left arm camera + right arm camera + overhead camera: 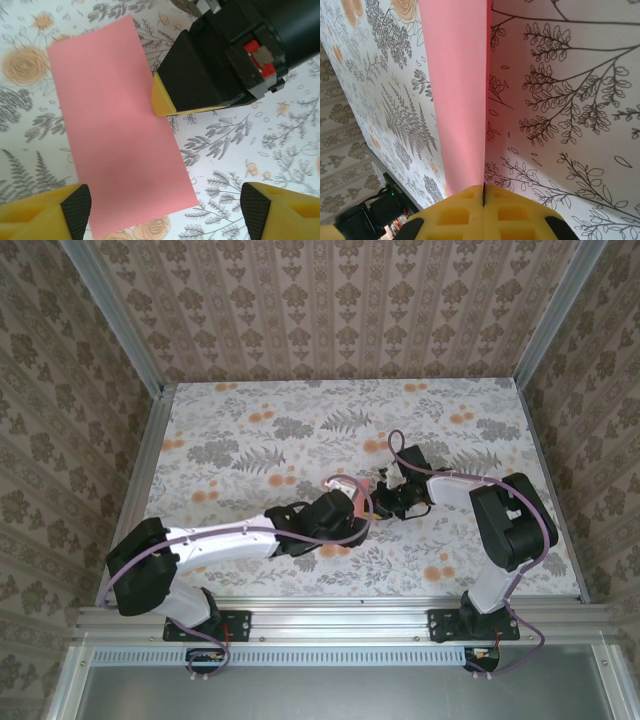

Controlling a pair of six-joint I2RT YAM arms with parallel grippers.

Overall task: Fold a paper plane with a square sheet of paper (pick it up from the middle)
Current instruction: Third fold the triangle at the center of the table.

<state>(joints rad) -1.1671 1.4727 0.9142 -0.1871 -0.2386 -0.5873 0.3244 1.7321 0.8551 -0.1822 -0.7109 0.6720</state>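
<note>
1. The square sheet of paper (117,125) lies flat on the floral table cover (240,145) near mid-table, between the two grippers. It shows as a long rectangle, not a square.
2. Judgement: it is folded in half once, so the centre crease is probably made. No corner folds, no pointed nose and no wings are visible, so most of the plane is left to do.
3. The right gripper (162,102) is closed tight, its yellow tips touching the middle of one long edge of the paper. From its own wrist, the edge runs straight up from the seam between the fingers. I cannot tell whether it pinches the paper or only presses it.
4. The left gripper (166,207) hovers over the near end of the sheet, jaws wide and holding nothing.
</note>
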